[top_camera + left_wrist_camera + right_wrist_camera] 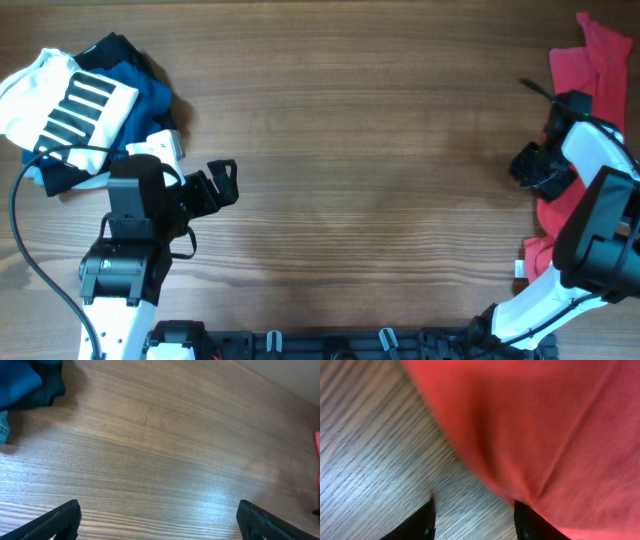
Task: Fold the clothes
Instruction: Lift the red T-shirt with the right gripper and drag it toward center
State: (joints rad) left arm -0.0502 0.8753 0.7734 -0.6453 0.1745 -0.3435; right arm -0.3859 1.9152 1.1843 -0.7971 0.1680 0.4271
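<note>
The red T-shirt (592, 68) lies bunched along the table's right edge in the overhead view, partly hidden by my right arm. It fills the upper right of the right wrist view (545, 425). My right gripper (535, 168) is open at the shirt's left edge (475, 520), with wood between the fingers and red cloth lying under the right finger. My left gripper (222, 183) is open and empty over bare wood at the left (160, 522). A sliver of red shows at the far right of the left wrist view (317, 455).
A pile of garments sits at the back left: a white one with black stripes (65, 100) on navy and blue ones (145, 85). The blue cloth also shows in the left wrist view (25, 382). A black cable (25, 240) loops by the left arm.
</note>
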